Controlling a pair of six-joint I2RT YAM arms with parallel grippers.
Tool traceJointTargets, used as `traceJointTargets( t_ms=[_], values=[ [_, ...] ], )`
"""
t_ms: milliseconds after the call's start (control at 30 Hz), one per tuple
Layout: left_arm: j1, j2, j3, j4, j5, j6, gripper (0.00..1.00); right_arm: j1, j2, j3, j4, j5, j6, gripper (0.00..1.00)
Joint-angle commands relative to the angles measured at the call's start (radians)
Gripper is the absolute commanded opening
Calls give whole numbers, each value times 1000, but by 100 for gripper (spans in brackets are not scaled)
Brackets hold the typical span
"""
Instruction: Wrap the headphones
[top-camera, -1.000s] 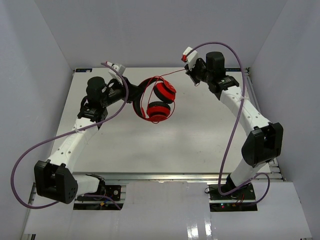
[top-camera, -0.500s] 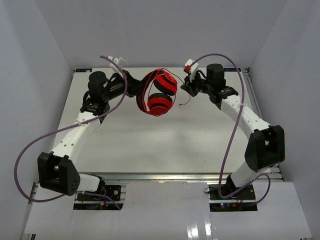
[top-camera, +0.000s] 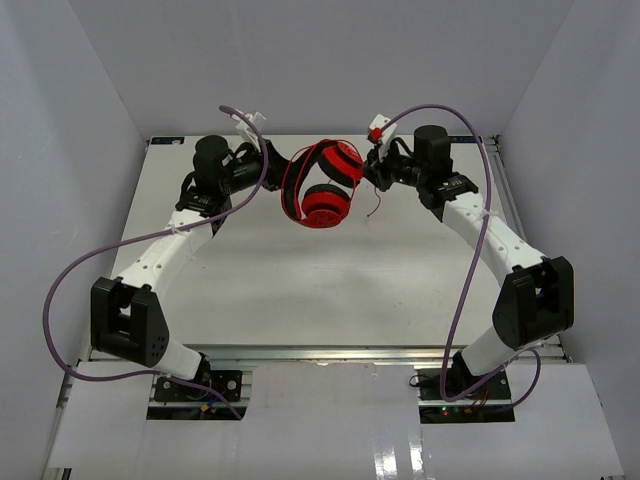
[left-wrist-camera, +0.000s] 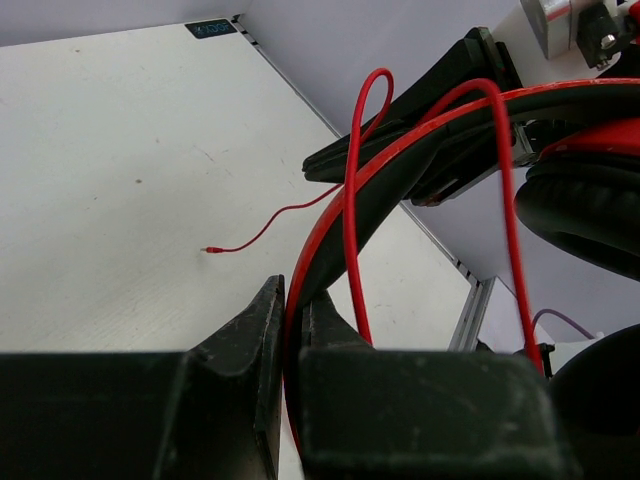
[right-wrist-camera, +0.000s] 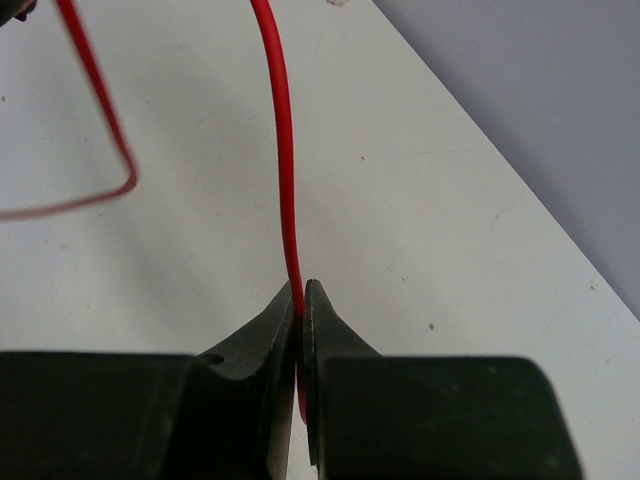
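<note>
Top view: your left gripper (top-camera: 282, 169) is holding the headphones (top-camera: 326, 195) near the middle of the desk's (top-camera: 330, 290) far edge, and your right gripper (top-camera: 371, 180) is sitting just beside them.
Left wrist: your left gripper is clamping the red headband (left-wrist-camera: 400, 165).
Right wrist: your right gripper is pinching the thin red cable (right-wrist-camera: 281, 150).

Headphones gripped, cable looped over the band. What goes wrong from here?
1. The right jaws pinch the thin cable only at their tips; it may slip out under tension.
2. The left jaws clamp the headband edge-on, so the headphones could twist or drop.
3. The plug end hangs loose and might snag.
</note>
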Motion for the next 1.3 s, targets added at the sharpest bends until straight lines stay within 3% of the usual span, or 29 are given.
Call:
traceJointTargets(
  t_ms=[0, 233, 333, 500, 700, 1100, 1267],
  values=[
    [-4, -53, 81, -8, -1, 18, 0, -14, -34, -7, 69, 19, 20, 8],
    [-5, -35, 88, -67, -11, 73, 0, -57, -83, -14, 180, -101, 76, 8],
    [-4, -26, 79, -101, -29, 113, 0, -76, -72, 62, 207, -148, 126, 8],
    [-15, -5, 70, -190, -114, 218, 0, -126, -14, 217, 253, -287, 272, 8],
    [-44, 44, 99, -256, -282, 351, 0, -132, 15, 322, 256, -405, 324, 8],
    [-110, 124, 213, -289, -543, 539, 0, -122, -60, 222, 263, -526, 277, 8],
    [-110, 146, 255, -264, -589, 548, 0, -83, -66, 267, 50, -531, 90, 8]
  ],
)
